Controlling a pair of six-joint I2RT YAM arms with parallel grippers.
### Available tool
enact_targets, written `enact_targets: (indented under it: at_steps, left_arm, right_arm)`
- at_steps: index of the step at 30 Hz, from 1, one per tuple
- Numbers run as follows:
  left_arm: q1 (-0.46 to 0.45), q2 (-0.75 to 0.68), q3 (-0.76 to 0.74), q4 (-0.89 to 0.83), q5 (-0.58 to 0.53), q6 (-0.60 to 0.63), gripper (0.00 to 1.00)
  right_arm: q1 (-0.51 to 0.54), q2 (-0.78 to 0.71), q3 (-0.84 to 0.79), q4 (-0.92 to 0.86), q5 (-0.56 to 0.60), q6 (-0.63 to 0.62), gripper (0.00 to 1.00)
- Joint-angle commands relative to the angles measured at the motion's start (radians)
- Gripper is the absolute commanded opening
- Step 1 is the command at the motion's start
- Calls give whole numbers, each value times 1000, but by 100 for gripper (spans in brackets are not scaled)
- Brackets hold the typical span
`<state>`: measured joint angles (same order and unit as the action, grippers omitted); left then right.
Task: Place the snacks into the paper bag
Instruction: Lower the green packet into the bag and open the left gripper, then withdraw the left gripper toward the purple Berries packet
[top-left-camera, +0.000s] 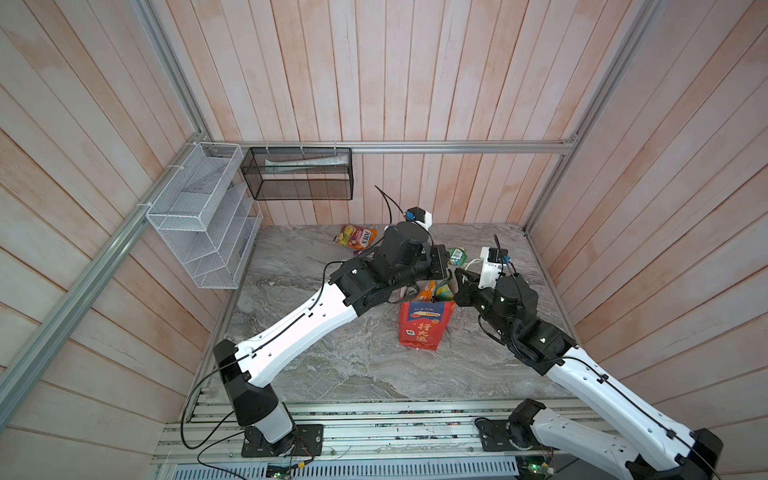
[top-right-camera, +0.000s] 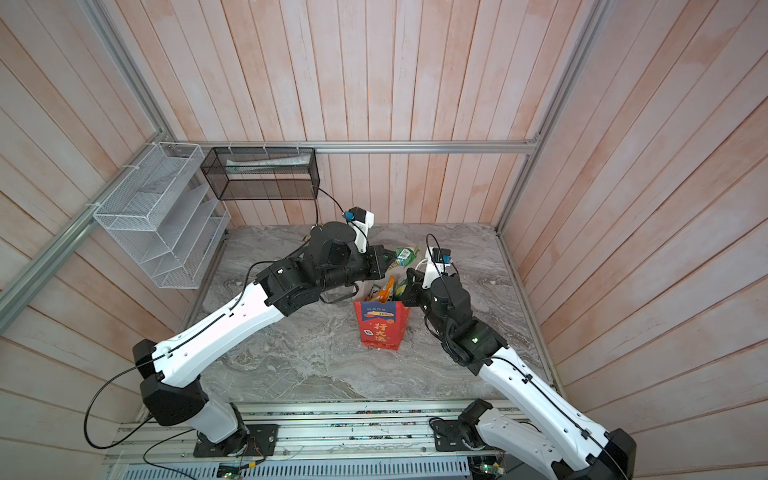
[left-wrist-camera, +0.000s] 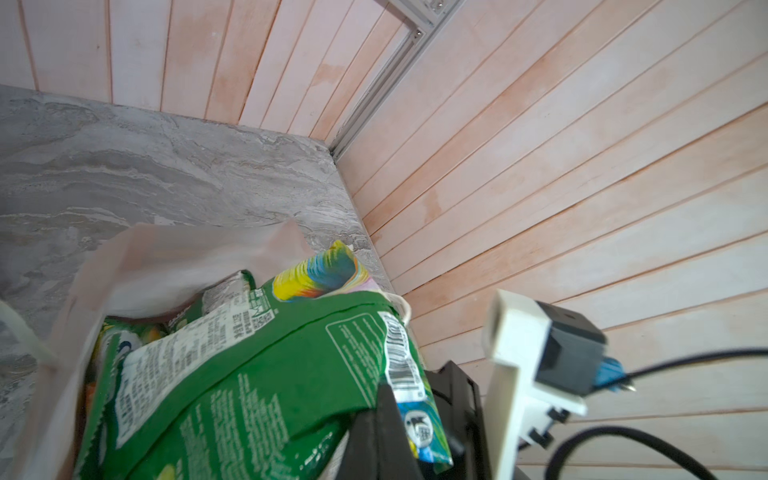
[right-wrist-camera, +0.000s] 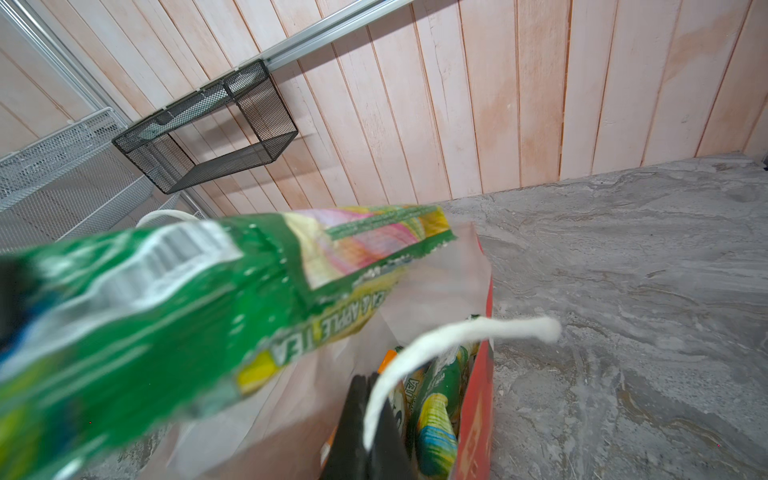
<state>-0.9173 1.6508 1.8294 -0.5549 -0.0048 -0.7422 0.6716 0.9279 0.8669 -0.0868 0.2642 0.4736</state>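
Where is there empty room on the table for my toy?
The table is bare from the paper bag to its near edge, and in the far right corner. It is crowded at the bag's mouth, where the left pincer and right pincer meet, and by the loose snacks at the back.

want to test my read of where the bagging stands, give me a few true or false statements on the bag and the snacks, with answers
1. The left gripper is shut on a green packet above the mouth of the paper bag. True.
2. The paper bag lies flat on its side. False: it stands upright with its mouth open.
3. An orange packet lies on the table, outside the bag. True.
4. The bag is empty. False: several packets sit inside it.
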Motion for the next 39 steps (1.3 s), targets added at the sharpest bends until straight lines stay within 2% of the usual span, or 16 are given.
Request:
enact_targets:
  at_steps: [1,16,25,26,29,31,32,34,39]
  left_arm:
    - [34,19,4,17,58,-4,0]
    - [57,40,-86,-18,96,35,0]
    - [63,90,-53,-51,116,52,0]
    - [63,95,-47,-55,122,50,3]
    - [63,95,-36,-54,145,41,23]
    - [63,84,-29,-52,158,37,53]
    - [63,76,-28,-50,164,37,57]
    - [62,42,-42,-28,178,38,62]
    - [62,-41,-63,-4,189,42,61]
  right_arm:
    - [4,-17,24,-7,1,-9,0]
    - [6,-16,26,-8,8,-12,0]
    - [8,-12,26,-8,10,-13,0]
    - [8,-11,26,-8,12,-13,0]
    - [8,-15,26,-7,11,-15,0]
    - [7,-17,25,-9,14,-15,0]
    - [7,-19,26,-9,15,-15,0]
    - [10,-20,27,-10,13,-15,0]
    - [10,-18,27,-9,15,-15,0]
